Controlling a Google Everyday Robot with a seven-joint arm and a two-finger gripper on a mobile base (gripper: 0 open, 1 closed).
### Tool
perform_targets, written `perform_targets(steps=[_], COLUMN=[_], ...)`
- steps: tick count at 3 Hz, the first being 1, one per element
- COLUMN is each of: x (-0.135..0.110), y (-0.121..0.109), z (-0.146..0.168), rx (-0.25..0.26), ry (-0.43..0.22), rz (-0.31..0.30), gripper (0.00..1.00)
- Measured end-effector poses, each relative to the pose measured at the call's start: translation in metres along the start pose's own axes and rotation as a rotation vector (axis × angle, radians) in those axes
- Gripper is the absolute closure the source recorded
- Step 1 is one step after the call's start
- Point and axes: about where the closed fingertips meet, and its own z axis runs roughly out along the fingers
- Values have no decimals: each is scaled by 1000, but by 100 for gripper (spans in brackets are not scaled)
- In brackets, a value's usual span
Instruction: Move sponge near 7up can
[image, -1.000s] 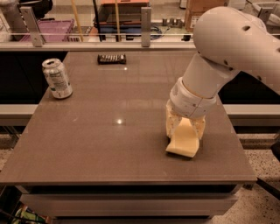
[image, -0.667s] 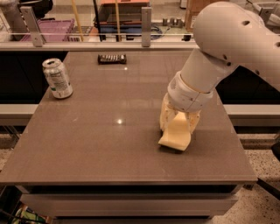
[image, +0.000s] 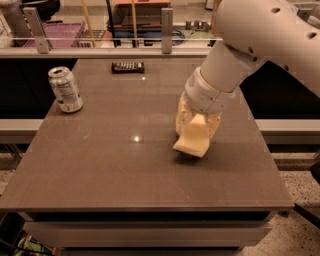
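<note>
The pale yellow sponge (image: 192, 140) hangs tilted between my cream-coloured gripper fingers, its lower edge just above the brown table (image: 125, 170), right of centre. My gripper (image: 196, 127) is shut on the sponge, with the white arm reaching down from the upper right. The silver-white 7up can (image: 65, 89) stands upright near the table's far left edge, well apart from the sponge.
A dark flat ridged bar (image: 128, 66) lies at the table's far edge. Behind it runs a rail with glass and metal posts (image: 166, 23). A purple crate (image: 60, 33) sits beyond the rail at the back left.
My gripper has carried the sponge leftward across the table and lifted it slightly; the can and the dark bar have not moved.
</note>
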Motion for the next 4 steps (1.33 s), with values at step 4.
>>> perform_targets(steps=[4], x=[54], y=[-109], z=[10], rx=[253], ry=[191], rz=[-36], gripper=[100])
